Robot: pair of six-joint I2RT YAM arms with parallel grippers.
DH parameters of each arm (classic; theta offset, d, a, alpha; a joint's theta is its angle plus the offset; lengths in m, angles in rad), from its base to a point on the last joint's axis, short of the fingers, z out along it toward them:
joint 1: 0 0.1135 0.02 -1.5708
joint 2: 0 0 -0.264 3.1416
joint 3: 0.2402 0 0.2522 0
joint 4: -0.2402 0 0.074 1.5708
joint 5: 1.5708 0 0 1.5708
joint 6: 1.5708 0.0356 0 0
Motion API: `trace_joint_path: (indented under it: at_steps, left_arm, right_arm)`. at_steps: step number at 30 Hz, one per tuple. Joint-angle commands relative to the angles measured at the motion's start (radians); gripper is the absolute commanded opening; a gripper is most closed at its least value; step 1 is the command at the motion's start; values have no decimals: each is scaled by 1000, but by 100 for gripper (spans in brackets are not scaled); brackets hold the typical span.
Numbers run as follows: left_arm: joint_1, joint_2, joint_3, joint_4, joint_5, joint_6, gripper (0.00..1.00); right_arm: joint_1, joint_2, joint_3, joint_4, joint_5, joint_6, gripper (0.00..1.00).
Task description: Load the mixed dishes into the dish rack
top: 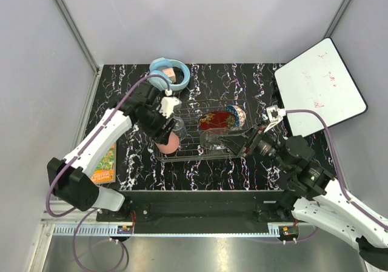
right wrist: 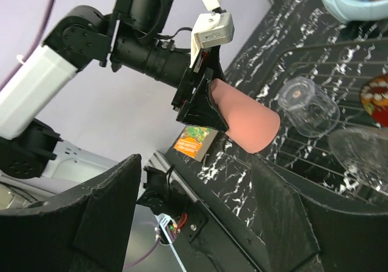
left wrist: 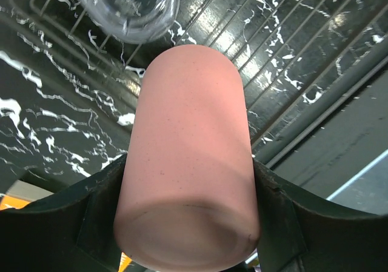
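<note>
Two arms are working the dish rack (top: 194,154), which is sitting midway between the worktop's left and right edges. The left gripper (top: 162,131) is clamping the pink plastic cup (left wrist: 188,157) above the rack's left end, near the clear tumbler (right wrist: 306,105) (already inside). The right gripper (right wrist: 194,206) is hanging spread, empty. A careless descent risks knocking the tumbler.

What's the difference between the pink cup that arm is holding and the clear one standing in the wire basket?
The pink plastic cup is opaque; the clear tumbler is see-through. The cup is clamped in the left pincer; the tumbler stands untouched mouth down in the silver wire dish rack. The cup looks somewhat longer. Both are round drinking vessels, neither standing mouth up.
</note>
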Motion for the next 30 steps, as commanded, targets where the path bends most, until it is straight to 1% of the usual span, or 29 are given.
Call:
trace_joint_path:
  at_steps: [1,5,11,20,29,30]
  left_arm:
    - [-75,40,48,72,-124,-22,0]
    - [-116,86,42,77,-136,-24,0]
    - [-150,126,25,80,-174,-18,0]
    - [-190,181,-34,129,-200,-18,0]
    - [-207,202,-88,176,-208,-27,0]
    - [-208,202,-93,175,-208,-26,3]
  right_arm:
    - [-4,-51,-31,-11,63,12,80]
    - [-4,-80,-69,-23,82,21,79]
    - [-4,-94,-89,-38,96,24,79]
    - [-2,-92,-98,-42,103,30,79]
    - [-4,-77,-112,-42,102,40,79]
    - [-4,-74,-112,-42,105,41,80]
